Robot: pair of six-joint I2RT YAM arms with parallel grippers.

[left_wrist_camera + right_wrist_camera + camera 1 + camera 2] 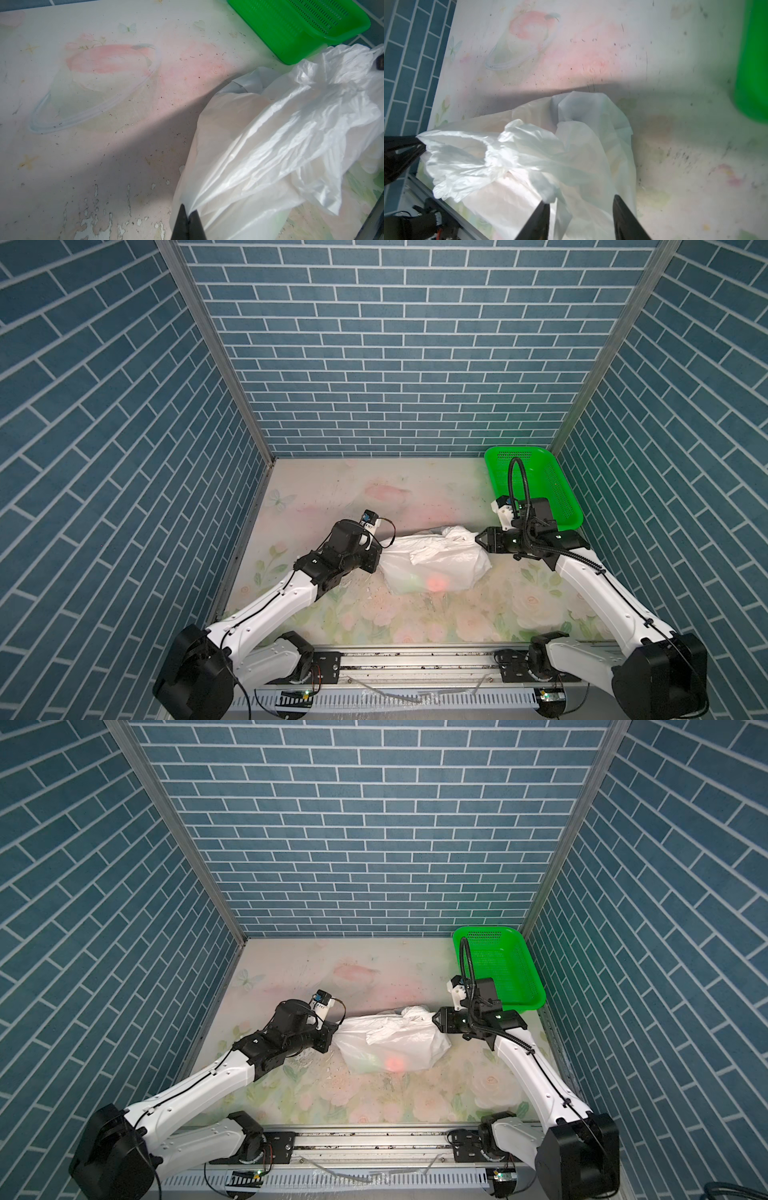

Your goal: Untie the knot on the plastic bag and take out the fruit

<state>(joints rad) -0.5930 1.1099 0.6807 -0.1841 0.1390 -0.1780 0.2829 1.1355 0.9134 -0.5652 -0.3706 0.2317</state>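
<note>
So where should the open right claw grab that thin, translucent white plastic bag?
Probably the crumpled twisted bunch of film at the white plastic bag's right end, approached from the right: it sticks out towards the right gripper, whose jaws stand open, while the left gripper pinches the opposite edge.

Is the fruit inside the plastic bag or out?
Inside: red and green fruit glow through the plastic bag; none shows in the green basket.

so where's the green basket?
In both top views the green basket sits in the far right corner of the table, beyond the right gripper and the plastic bag.
</note>
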